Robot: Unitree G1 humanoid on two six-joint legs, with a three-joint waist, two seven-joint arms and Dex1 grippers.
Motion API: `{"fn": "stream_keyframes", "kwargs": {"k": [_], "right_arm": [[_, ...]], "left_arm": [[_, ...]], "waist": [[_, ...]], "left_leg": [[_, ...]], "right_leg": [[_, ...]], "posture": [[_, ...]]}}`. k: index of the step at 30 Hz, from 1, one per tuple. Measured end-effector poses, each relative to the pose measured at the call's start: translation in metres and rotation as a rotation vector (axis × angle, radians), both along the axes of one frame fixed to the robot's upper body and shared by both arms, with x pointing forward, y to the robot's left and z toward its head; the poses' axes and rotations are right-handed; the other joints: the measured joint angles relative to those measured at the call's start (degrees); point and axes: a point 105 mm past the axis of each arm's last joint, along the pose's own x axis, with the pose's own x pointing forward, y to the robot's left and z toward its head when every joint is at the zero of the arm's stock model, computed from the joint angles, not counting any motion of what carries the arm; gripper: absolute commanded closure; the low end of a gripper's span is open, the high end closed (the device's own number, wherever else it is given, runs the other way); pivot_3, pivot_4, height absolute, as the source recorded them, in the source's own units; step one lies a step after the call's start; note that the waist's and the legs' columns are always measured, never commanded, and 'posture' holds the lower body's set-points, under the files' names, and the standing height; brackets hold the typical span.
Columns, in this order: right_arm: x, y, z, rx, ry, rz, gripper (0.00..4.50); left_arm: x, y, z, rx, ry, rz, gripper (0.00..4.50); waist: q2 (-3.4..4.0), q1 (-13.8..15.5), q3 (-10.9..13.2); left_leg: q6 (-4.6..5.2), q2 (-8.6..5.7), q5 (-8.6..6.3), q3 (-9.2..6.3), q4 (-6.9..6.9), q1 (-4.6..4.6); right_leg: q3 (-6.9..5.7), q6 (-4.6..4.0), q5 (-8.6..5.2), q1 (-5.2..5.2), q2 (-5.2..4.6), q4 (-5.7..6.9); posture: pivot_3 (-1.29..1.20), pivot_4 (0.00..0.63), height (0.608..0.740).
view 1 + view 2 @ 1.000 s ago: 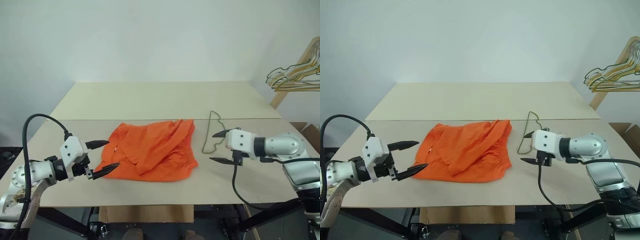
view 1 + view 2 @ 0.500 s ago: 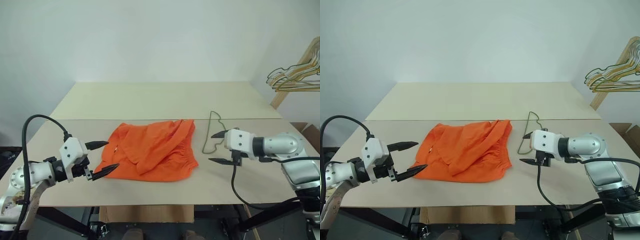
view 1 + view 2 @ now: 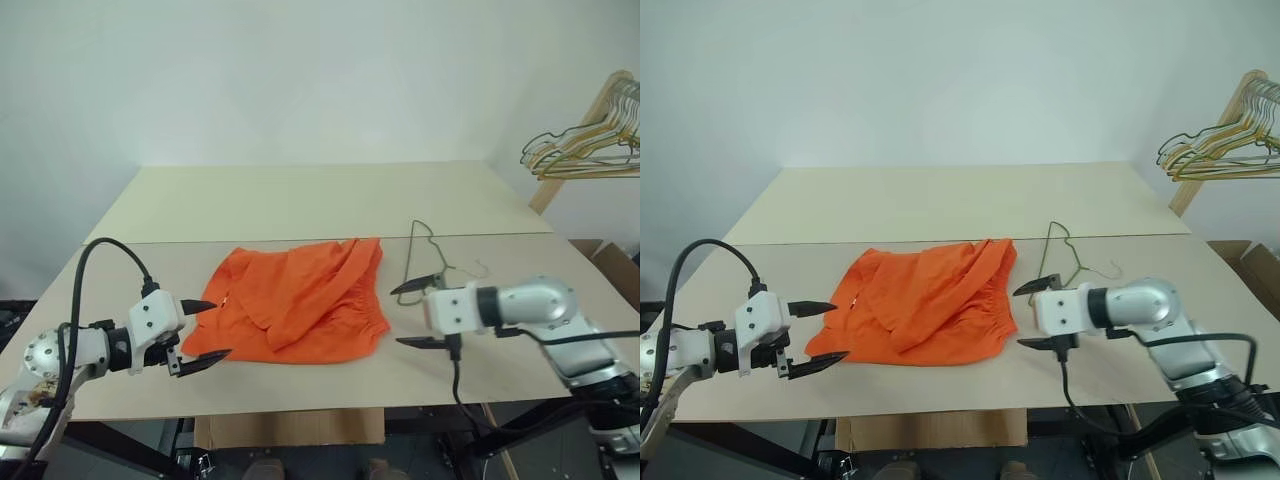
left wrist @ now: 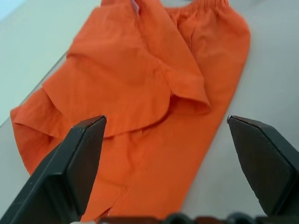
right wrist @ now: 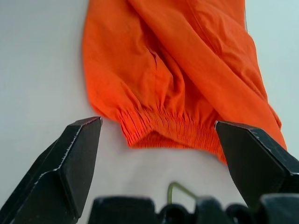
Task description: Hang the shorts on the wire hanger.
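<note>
Shorts (image 3: 292, 311) lie crumpled on the table (image 3: 300, 205), flanked by both grippers.

Left gripper (image 3: 206, 329): fingers (image 4: 70, 168) spread wide, holding nothing, touching nothing. It hovers just off the shorts' left edge, one fingertip level with the fabric's left corner, the other just beyond the near hem. Seen from the left wrist, the orange fabric spans the gap between the two fingers, with a folded flap lying across its upper layer.

Right gripper (image 3: 411, 315): fingers (image 5: 65, 168) likewise spread wide and empty. It hovers just to the right of the shorts, apart from the cloth, pointing toward the gathered waistband (image 5: 161, 128). Seen from the right wrist, the waistband lies between the two fingers, and a short bend of wire shows just above the gripper's base.

Hanger (image 3: 425, 255): a thin dark wire shape lying flat on the table to the right of the shorts, close to their right edge but not overlapping them. Its far end reaches the seam between the two table halves; its near part passes behind the right gripper's far finger, whether in contact cannot be told.

Rack (image 3: 585, 120): wooden, at the far right beyond the table, carrying a bunch of gold and dark hangers (image 3: 575, 155).
</note>
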Motion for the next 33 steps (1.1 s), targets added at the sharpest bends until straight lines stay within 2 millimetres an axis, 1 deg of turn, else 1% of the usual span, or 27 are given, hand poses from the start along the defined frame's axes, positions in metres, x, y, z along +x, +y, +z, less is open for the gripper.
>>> {"fn": "stream_keyframes", "kwargs": {"k": [3,7,10,14,16,18,19,20,22,27,28,31,33], "right_arm": [[0.004,0.006,-0.016,-0.073,-0.079,0.034,0.05],[0.019,0.012,-0.025,-0.167,-0.198,0.081,0.05],[0.025,0.015,-0.034,-0.185,-0.232,0.091,0.05],[0.026,0.018,-0.044,-0.189,-0.233,0.118,0.05],[0.026,0.019,-0.045,-0.192,-0.233,0.136,0.41],[0.027,0.022,-0.046,-0.196,-0.222,0.145,0.93],[0.027,0.022,-0.049,-0.202,-0.209,0.149,1.38],[0.026,0.022,-0.052,-0.208,-0.199,0.153,1.69],[0.026,0.023,-0.057,-0.209,-0.184,0.163,2.47],[0.028,0.023,-0.058,-0.204,-0.181,0.165,4.25],[0.029,0.023,-0.058,-0.203,-0.182,0.166,4.47],[0.03,0.024,-0.058,-0.199,-0.185,0.164,4.47],[0.031,0.024,-0.059,-0.194,-0.184,0.158,4.47]], "left_arm": [[-0.001,0.002,-0.004,0.026,0.014,-0.011,0.0],[-0.002,0.007,-0.007,0.048,0.031,-0.016,0.0],[-0.002,0.008,-0.008,0.053,0.031,-0.018,0.0],[-0.004,0.008,-0.01,0.055,0.036,-0.021,0.0],[-0.007,0.01,-0.014,0.058,0.052,-0.015,0.0],[-0.011,0.013,-0.02,0.069,0.073,-0.003,0.0],[-0.013,0.014,-0.023,0.075,0.083,0.003,0.0],[-0.014,0.015,-0.024,0.077,0.089,0.008,0.0],[-0.017,0.02,-0.026,0.089,0.097,0.027,0.0],[-0.017,0.036,-0.025,0.112,0.092,0.079,0.0],[-0.017,0.038,-0.025,0.116,0.092,0.084,0.0],[-0.015,0.046,-0.029,0.132,0.09,0.098,0.0],[-0.01,0.048,-0.026,0.129,0.074,0.098,0.0]], "waist": [[-0.02,-0.3,0.01],[-0.02,-0.99,0.01],[-0.03,-1.35,0.01],[-0.03,-1.58,0.01],[-0.04,-1.67,0.02],[-0.04,-1.97,0.02],[-0.05,-1.9,0.03],[-0.06,-1.82,0.03],[-0.06,-1.73,0.03],[-0.06,-1.7,0.03],[-0.06,-1.69,0.03],[-0.06,-1.67,0.03],[-0.07,-1.66,0.03]], "left_leg": [[-0.01,0.0,0.01,0.05,0.02,0.01],[-0.01,0.02,0.01,0.08,-0.02,0.04],[-0.01,0.02,0.01,0.07,-0.04,0.03],[-0.01,0.01,0.0,0.07,-0.04,0.01],[-0.01,0.02,0.0,0.06,-0.04,0.03],[-0.01,0.02,0.0,0.09,-0.05,0.14],[-0.01,0.02,0.0,0.09,-0.05,0.18],[-0.01,0.02,0.0,0.09,-0.05,0.2],[-0.01,0.03,0.0,0.09,-0.05,0.22],[-0.01,0.03,0.0,0.09,-0.07,0.27],[-0.01,0.03,0.01,0.09,-0.07,0.27],[-0.01,0.03,0.0,0.09,-0.08,0.27],[-0.01,0.03,0.0,0.09,-0.08,0.27]], "right_leg": [[0.01,0.03,-0.02,0.0,-0.02,-0.01],[0.02,-0.06,-0.02,-0.03,-0.01,0.04],[0.02,-0.08,-0.04,-0.03,-0.01,0.07],[0.06,-0.07,-0.05,-0.02,-0.02,0.07],[0.05,-0.08,-0.04,-0.01,-0.02,0.08],[0.09,-0.08,-0.04,0.03,-0.02,0.13],[0.09,-0.1,-0.06,0.05,-0.02,0.17],[0.09,-0.1,-0.06,0.05,-0.02,0.19],[0.09,-0.13,-0.08,0.05,-0.02,0.23],[0.09,-0.15,-0.1,0.07,-0.01,0.25],[0.09,-0.15,-0.1,0.07,-0.02,0.25],[0.09,-0.16,-0.1,0.07,-0.02,0.25],[0.08,-0.16,-0.1,0.07,-0.02,0.25]], "posture": [[0.07,0.0,0.74],[0.07,0.0,0.74],[0.08,0.0,0.74],[0.09,0.0,0.74],[0.09,0.0,0.74],[0.1,0.0,0.74],[0.1,0.0,0.74],[0.11,0.0,0.74],[0.11,0.0,0.74],[0.12,0.0,0.74],[0.11,0.0,0.74],[0.11,0.0,0.74],[0.11,0.0,0.74]]}}
